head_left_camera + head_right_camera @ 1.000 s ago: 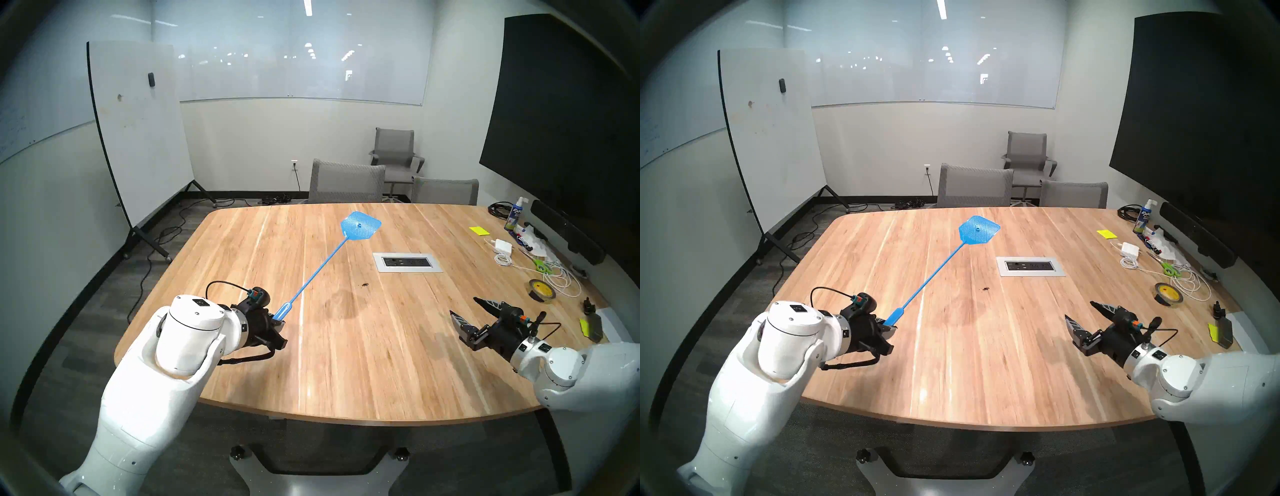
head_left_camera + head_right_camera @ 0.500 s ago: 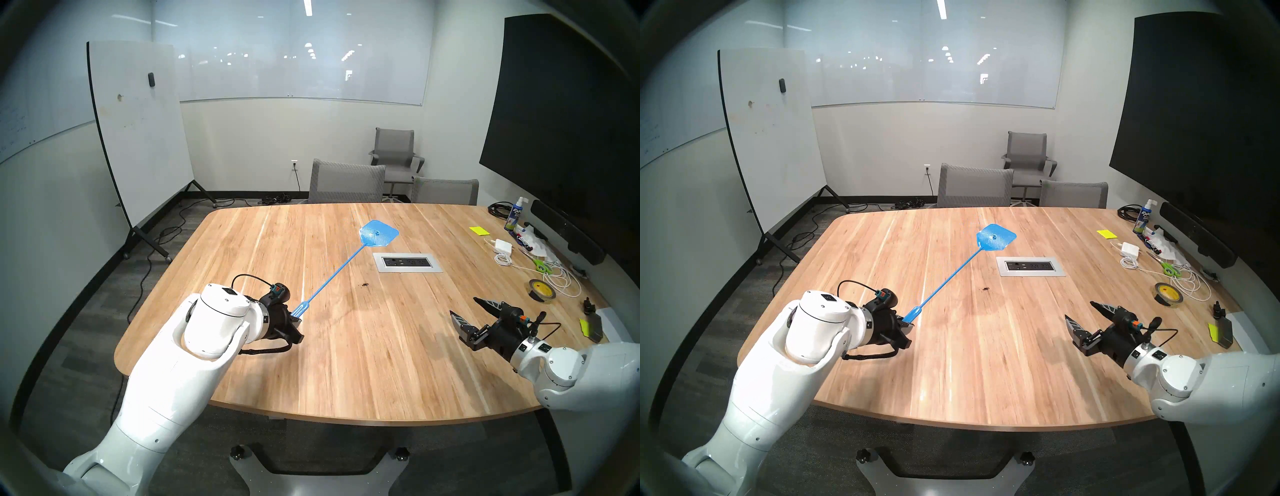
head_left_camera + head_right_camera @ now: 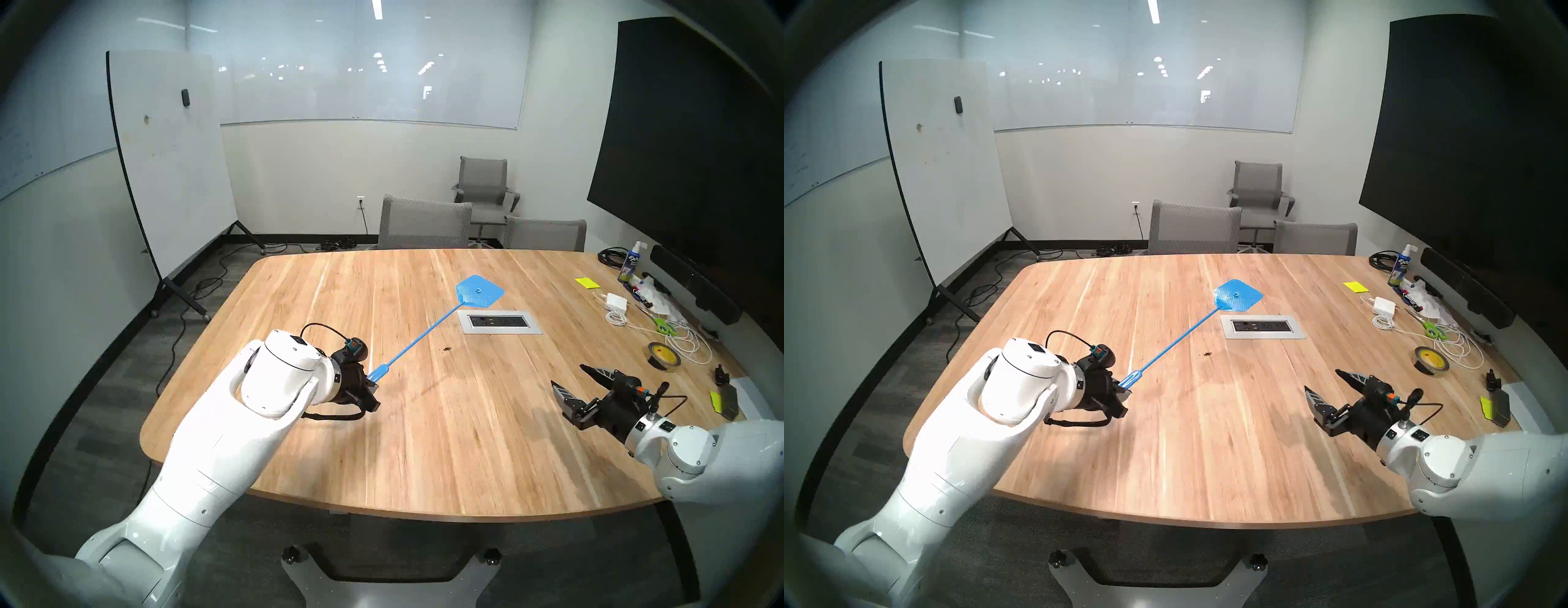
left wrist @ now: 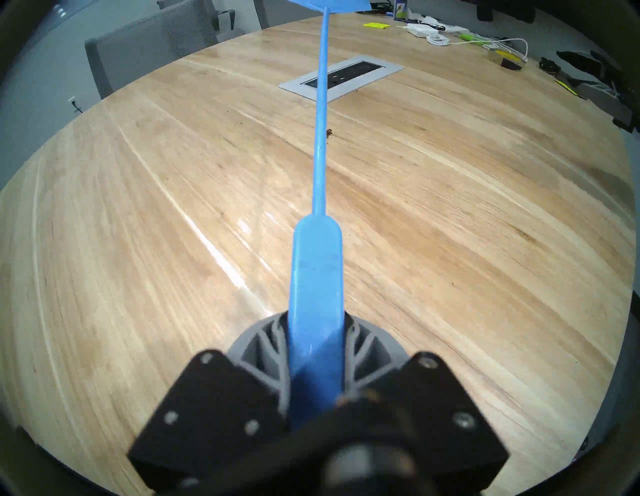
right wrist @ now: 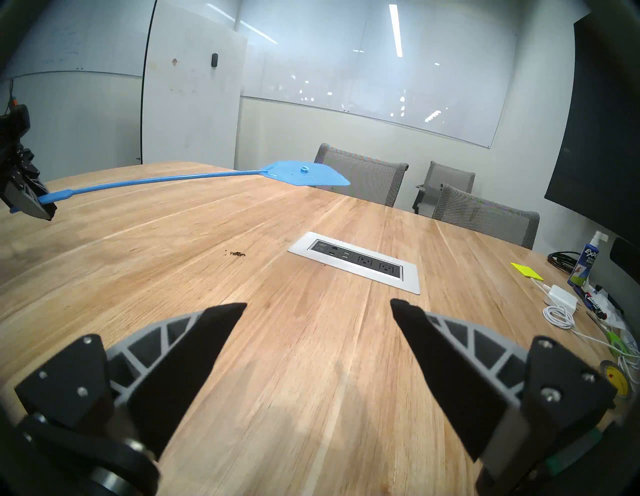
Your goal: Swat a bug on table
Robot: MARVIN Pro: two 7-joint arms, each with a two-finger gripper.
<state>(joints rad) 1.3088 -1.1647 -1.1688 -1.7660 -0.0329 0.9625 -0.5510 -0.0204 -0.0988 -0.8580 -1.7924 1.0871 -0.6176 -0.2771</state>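
My left gripper (image 3: 371,384) (image 3: 1123,392) (image 4: 316,332) is shut on the handle of a blue fly swatter (image 3: 418,337) (image 3: 1176,342) (image 4: 320,114) (image 5: 194,177), held above the wood table (image 3: 424,424) (image 3: 1208,446). The swatter's head (image 3: 480,291) (image 3: 1238,295) (image 5: 304,175) hovers just beyond the silver outlet panel (image 3: 499,321) (image 3: 1262,326) (image 5: 356,261). The bug (image 3: 446,349) (image 3: 1206,353) (image 4: 329,131) (image 5: 237,254), a tiny dark speck, lies on the table right of the swatter's shaft. My right gripper (image 3: 570,375) (image 3: 1325,380) (image 5: 318,306) is open and empty over the table's right side.
Clutter lines the table's right edge: a tape roll (image 3: 664,356), white cables and a charger (image 3: 617,302), green scissors (image 3: 662,326), a yellow note pad (image 3: 586,282), a spray bottle (image 3: 631,263). Grey chairs (image 3: 424,223) stand at the far edge.
My left arm has swung forward and to the right, carrying the swatter so that its head moved right and lower, toward the outlet panel. The right arm has stayed still.
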